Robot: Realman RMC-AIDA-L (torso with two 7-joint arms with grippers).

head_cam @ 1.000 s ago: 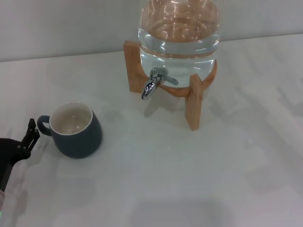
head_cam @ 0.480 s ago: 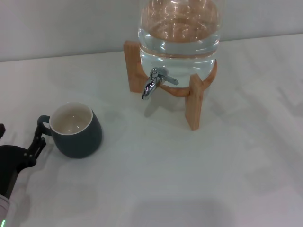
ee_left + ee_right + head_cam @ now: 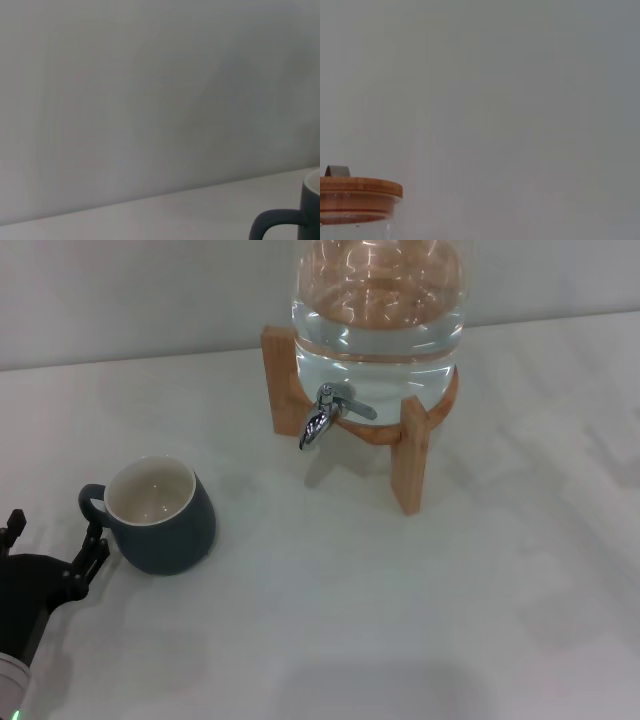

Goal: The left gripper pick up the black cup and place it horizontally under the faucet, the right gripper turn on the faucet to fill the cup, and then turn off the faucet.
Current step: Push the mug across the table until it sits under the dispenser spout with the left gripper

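Observation:
The dark blue-grey cup [image 3: 160,515] stands upright on the white table at the left, cream inside showing, loop handle [image 3: 91,505] pointing left. My left gripper [image 3: 55,533] is at the lower left, open and empty, with one prong [image 3: 96,544] just below the handle and close to the cup. The left wrist view shows the handle [image 3: 276,223] and the cup's edge [image 3: 312,210]. The chrome faucet [image 3: 322,418] sticks out of the glass jar [image 3: 378,315], lever to the right, no water running. The right gripper is out of view.
The jar, part full of water, sits on a wooden stand [image 3: 410,455] at the back centre. Its wooden lid [image 3: 357,189] shows in the right wrist view. A plain grey wall runs behind the table.
My left gripper has moved slightly down and to the right. Its second prong has come into view at the far left. The cup and faucet have not moved.

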